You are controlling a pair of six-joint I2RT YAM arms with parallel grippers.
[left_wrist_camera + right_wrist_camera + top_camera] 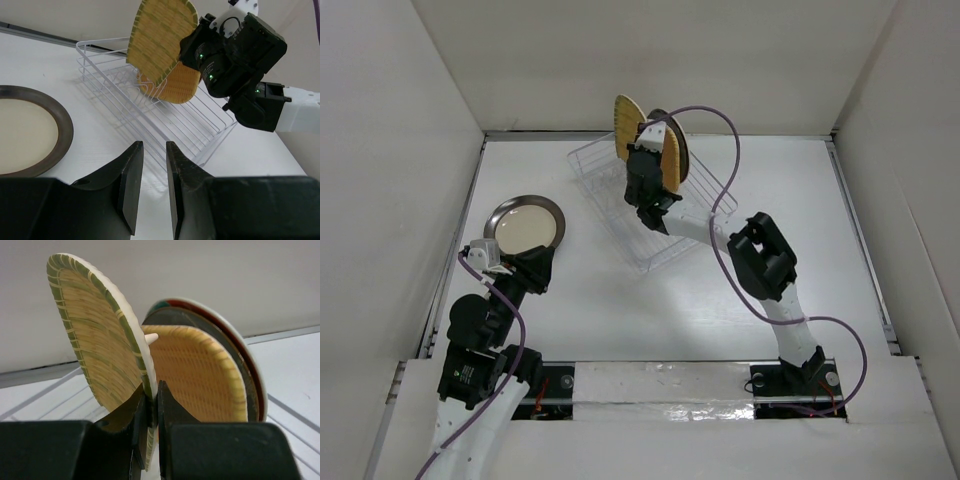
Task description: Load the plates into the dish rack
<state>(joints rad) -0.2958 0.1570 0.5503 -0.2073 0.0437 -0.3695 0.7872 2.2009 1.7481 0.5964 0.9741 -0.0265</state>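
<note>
1. R gripper [151,405]: bottom centre of your right wrist view. Fingers pinched on the lower edge of the yellow ribbed plate [95,335], no gap visible.
2. Yellow ribbed plate: stands on edge, tilted toward upper left of that view. In the top view it's at upper centre, over the far end of the rack. Can't tell whether it is seated between prongs.
3. Orange plate [200,375]: on edge, just behind the yellow one, centre-right of frame.
4. Dark grey plate [200,320]: on edge, directly behind the orange.
5. Red plate [248,360]: last in the row, only its rim shows.
6. L gripper [155,150]: bottom centre of your left wrist view. Fingers at a narrow gap w/ nothing between, low over the table [620,320].
7. Cream plate [525,224]: flat on the table, left of centre in the top view, metallic rim. Just beyond the L gripper, well apart from the rack.
8. Dish rack [650,255]: white wire, set at an angle, centre of the top view, holding items 3–5 at its far end.
9. Purple cable [720,120]: loops above the R arm, upper right of centre.
</note>
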